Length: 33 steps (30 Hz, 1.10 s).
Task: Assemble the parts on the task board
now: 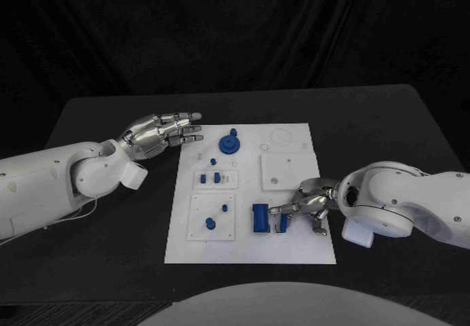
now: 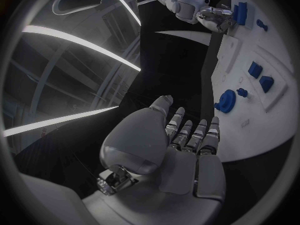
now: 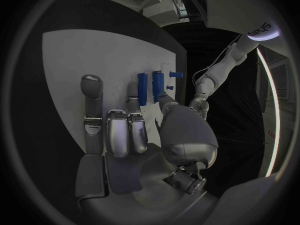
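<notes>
the task board (image 1: 299, 248) looks like smooth white plastic with a matt face, and the parts (image 1: 228, 144) on it are blue plastic with a slight sheen. the tabletop (image 1: 108, 231) is matt black. the left hand (image 1: 161, 132) and the right hand (image 1: 305, 207) look like polished silver metal, glossy, on glossy white arm shells (image 1: 59, 180).

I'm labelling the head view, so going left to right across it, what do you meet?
Left hand → blue gear-shaped part → tall blue blocks → right hand, all over the white task board except the left hand, beside its left edge.
</notes>
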Each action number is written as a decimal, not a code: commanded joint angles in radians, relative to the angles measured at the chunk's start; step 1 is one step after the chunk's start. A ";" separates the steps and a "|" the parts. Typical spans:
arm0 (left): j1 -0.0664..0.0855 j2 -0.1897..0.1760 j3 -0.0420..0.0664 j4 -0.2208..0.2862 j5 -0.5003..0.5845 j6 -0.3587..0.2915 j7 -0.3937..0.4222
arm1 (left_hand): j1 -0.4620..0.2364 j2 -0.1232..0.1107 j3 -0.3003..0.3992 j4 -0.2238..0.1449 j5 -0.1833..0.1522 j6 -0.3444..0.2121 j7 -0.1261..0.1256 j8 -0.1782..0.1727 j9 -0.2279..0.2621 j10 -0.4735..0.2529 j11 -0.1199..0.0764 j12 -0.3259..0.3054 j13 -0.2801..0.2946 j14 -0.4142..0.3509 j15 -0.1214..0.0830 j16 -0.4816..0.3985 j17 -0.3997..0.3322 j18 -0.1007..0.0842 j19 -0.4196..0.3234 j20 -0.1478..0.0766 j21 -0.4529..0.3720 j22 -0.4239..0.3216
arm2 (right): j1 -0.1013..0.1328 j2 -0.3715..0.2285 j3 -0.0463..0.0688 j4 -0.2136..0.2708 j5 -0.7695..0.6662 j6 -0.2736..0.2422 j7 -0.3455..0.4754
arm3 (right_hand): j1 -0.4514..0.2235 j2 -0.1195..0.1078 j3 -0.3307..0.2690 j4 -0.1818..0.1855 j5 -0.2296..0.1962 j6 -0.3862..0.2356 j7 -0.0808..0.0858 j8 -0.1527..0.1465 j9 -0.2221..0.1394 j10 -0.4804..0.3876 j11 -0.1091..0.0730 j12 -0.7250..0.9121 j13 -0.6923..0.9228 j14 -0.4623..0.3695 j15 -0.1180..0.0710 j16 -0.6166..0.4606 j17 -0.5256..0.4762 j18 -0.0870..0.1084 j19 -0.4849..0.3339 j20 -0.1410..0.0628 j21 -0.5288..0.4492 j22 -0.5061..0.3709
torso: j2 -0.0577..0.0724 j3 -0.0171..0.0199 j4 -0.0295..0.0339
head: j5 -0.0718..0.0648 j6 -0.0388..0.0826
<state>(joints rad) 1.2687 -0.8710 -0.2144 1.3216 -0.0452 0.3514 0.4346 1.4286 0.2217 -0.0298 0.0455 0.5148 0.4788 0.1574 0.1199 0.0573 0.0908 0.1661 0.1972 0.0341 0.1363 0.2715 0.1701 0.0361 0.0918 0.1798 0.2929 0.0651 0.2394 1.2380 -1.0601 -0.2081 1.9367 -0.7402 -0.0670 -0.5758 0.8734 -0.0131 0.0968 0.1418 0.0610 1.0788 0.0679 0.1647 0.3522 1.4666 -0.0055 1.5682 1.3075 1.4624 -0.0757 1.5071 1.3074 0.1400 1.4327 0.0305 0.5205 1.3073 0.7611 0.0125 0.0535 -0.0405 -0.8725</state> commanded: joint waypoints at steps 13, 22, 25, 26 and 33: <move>-0.003 0.000 0.001 0.000 0.007 0.017 0.000 | -0.011 -0.001 0.006 -0.002 0.007 -0.003 0.028 0.001 -0.001 0.001 0.004 0.003 0.001 0.004 0.003 0.001 0.001 -0.008 0.006 0.001 0.004 0.000 | -0.003 -0.012 0.000 0.016 -0.004 -0.008 -0.005 | 0.030 0.028 -0.074 0.040 -0.002 0.028 -0.035 0.123 0.112 0.104 -0.034 0.003 0.263 0.081 -0.024 0.007 0.117 0.017 -0.004 -0.019 0.003 0.021 | 0.000 0.0002 -0.0002 | 0.003 0.000; -0.004 0.001 0.001 0.000 0.007 0.018 -0.006 | -0.012 0.000 0.008 -0.002 0.007 -0.001 0.029 0.002 0.000 0.001 0.004 0.004 0.001 0.004 0.003 0.002 0.001 -0.008 0.005 0.001 0.004 -0.002 | -0.003 -0.015 0.000 0.016 -0.003 -0.020 0.005 | 0.063 0.051 -0.125 0.065 -0.001 -0.030 -0.046 0.243 0.259 0.104 -0.044 0.003 0.263 0.082 -0.032 0.008 0.119 0.016 -0.005 -0.026 0.006 0.019 | 0.000 0.0000 -0.0002 | 0.005 0.000; -0.005 0.001 0.001 0.000 0.007 0.019 -0.008 | -0.012 0.000 0.008 -0.002 0.007 -0.001 0.029 0.002 0.000 0.001 0.004 0.004 0.001 0.004 0.003 0.002 0.001 -0.008 0.005 0.001 0.004 -0.002 | -0.003 -0.017 0.000 0.018 -0.001 -0.026 0.012 | 0.076 0.060 -0.142 0.072 0.002 -0.072 -0.048 0.300 0.330 0.104 -0.045 0.003 0.263 0.083 -0.033 0.010 0.123 0.016 -0.005 -0.028 0.008 0.019 | 0.000 -0.0001 0.0001 | 0.005 0.000; -0.005 0.001 0.001 0.000 0.007 0.019 -0.009 | -0.012 0.000 0.008 -0.002 0.007 -0.001 0.029 0.002 0.000 0.001 0.004 0.004 0.001 0.004 0.003 0.002 0.001 -0.008 0.005 0.001 0.004 -0.002 | -0.003 -0.018 0.000 0.019 0.001 -0.027 0.015 | 0.079 0.064 -0.147 0.074 0.003 -0.091 -0.047 0.315 0.349 0.104 -0.045 0.003 0.263 0.083 -0.033 0.011 0.125 0.016 -0.005 -0.028 0.010 0.019 | 0.000 -0.0001 0.0003 | 0.005 0.000; -0.006 0.001 0.001 -0.001 0.007 0.020 -0.013 | -0.012 0.000 0.008 -0.002 0.007 -0.001 0.029 0.002 0.000 0.001 0.004 0.004 0.001 0.004 0.003 0.002 0.001 -0.008 0.005 0.001 0.004 -0.002 | -0.002 -0.023 0.000 0.026 0.013 -0.034 0.029 | 0.084 0.075 -0.158 0.083 0.005 -0.123 -0.047 0.352 0.392 0.104 -0.044 0.003 0.263 0.083 -0.033 0.012 0.127 0.015 -0.004 -0.028 0.013 0.019 | 0.000 0.0001 0.0002 | 0.003 0.000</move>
<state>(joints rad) 1.2645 -0.8710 -0.2144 1.3199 -0.0452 0.3566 0.4186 1.4287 0.2217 -0.0269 0.0427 0.5184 0.4788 0.1574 0.1200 0.0573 0.0907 0.1661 0.1972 0.0340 0.1363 0.2716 0.1700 0.0357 0.0917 0.1798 0.2929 0.0651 0.2396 1.2377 -1.0820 -0.2082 1.9584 -0.7372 -0.0843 -0.5635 0.9544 0.0593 -0.0538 0.2247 0.0610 0.9633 0.0213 0.5132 0.7417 1.4650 -0.0466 1.5682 1.3074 1.4653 -0.1019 1.5148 1.3074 0.1402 1.4259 0.0089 0.5295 1.3078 0.7612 0.0126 0.0534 -0.0362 -0.8725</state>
